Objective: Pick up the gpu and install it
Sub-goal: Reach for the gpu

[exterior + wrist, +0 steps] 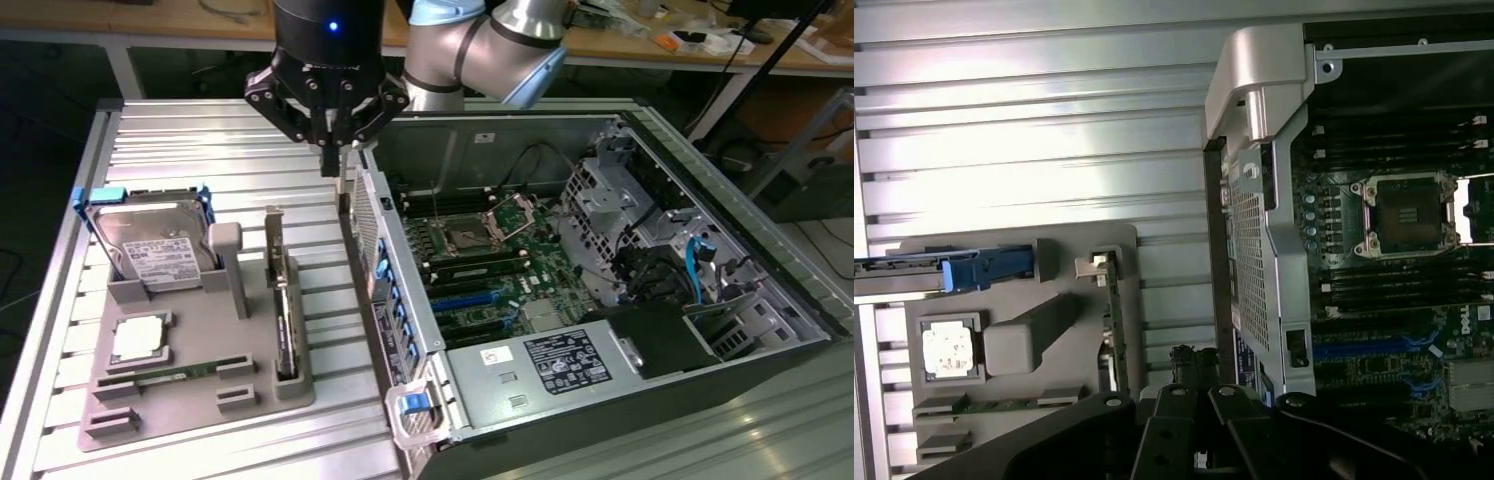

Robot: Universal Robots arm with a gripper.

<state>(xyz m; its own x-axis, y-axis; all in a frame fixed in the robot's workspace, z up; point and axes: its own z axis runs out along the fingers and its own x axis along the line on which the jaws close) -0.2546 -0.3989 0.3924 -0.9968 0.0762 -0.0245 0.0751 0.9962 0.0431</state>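
The black claw hung clenched with its fingertips pressed together, grasping nothing, above the ribbed metal desk. The gpu stood well apart from the claw, below it and toward the exterior view's left, nearer that camera. It sat upright on its long edge in a slot of a grey holder tray. Seen edge-on, it looked like a thin, dark strip of circuit board, and a silver metal bracket rose at the end closest to the claw. Its broad faces were too narrow from this angle to make out in detail. The wrist view showed the same card as a slim upright line in the tray, with its pale bracket at one end. Farther from the claw than the gpu, on the same tray, stood a silver hard drive with a white label. Just beside the claw, on the exterior view's right, lay an open computer case with its green motherboard exposed.
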